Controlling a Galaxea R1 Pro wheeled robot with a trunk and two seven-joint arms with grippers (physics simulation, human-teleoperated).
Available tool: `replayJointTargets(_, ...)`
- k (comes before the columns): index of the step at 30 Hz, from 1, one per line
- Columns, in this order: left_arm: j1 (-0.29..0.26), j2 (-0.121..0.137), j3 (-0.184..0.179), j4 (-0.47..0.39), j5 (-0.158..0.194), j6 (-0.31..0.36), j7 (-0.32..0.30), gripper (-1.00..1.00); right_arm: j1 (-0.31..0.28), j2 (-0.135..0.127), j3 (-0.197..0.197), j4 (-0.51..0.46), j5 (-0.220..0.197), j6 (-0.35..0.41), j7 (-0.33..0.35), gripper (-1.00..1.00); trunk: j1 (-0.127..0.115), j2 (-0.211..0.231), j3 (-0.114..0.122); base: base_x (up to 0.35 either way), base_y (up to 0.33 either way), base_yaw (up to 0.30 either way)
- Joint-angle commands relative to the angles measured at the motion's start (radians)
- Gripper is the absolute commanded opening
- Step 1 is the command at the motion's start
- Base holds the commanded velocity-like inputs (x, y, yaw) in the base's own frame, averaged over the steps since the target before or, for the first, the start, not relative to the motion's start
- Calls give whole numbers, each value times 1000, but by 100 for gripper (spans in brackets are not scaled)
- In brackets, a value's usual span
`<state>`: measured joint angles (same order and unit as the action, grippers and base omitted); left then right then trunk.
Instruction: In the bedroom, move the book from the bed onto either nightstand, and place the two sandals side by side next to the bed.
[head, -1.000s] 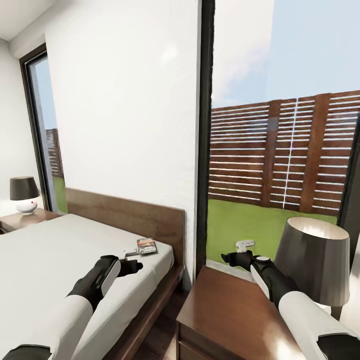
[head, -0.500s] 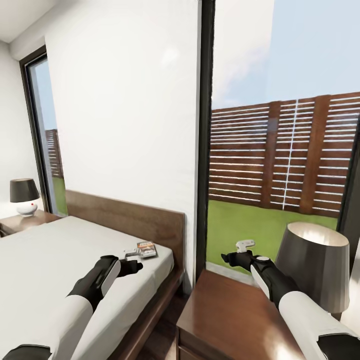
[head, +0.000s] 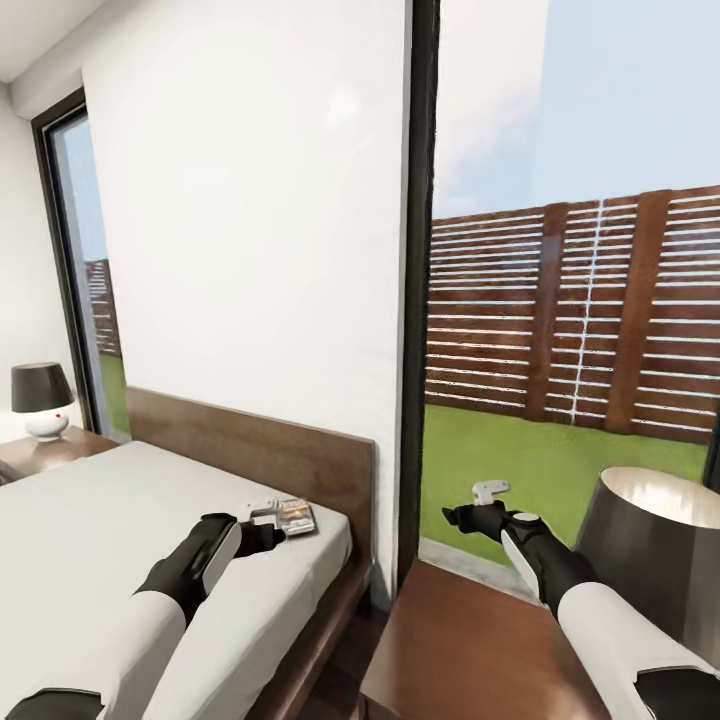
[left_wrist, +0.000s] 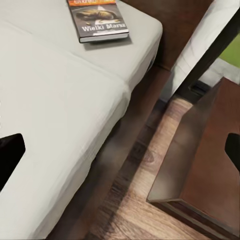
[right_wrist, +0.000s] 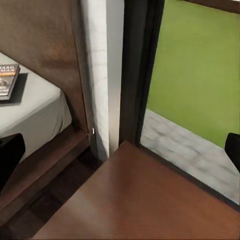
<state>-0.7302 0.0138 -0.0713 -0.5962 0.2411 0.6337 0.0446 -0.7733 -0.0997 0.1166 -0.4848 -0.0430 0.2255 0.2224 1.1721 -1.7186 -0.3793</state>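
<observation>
Head view – high, facing forward-down over bed (head: 90, 520) corner, nightstand (head: 470, 650), window beyond. Left wrist view – close above bed edge, floor gap, nightstand. Right wrist view – close over nightstand, facing window. All three share book (head: 296, 515) corner of bed.

Bare mattress on the bed (head: 90, 520) all around the book (head: 296, 515), headboard (head: 260, 445) just behind it. Nightstand (head: 460, 640) top is free, lamp (head: 655, 545) crowds its right.
</observation>
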Motion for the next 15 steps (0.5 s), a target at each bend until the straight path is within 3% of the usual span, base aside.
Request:
replayJointTargets(1, 0, 0, 0, 0, 0, 0, 0, 100, 0, 0, 0, 0, 0, 0, 0, 100, -4, 7, 3, 295, 94, 0)
replayJointTargets(15, 0, 0, 1, 1, -2, 0, 0, 100, 0, 1, 0, 0, 0, 0, 0, 100, -58, 105, 47, 301, 92, 0)
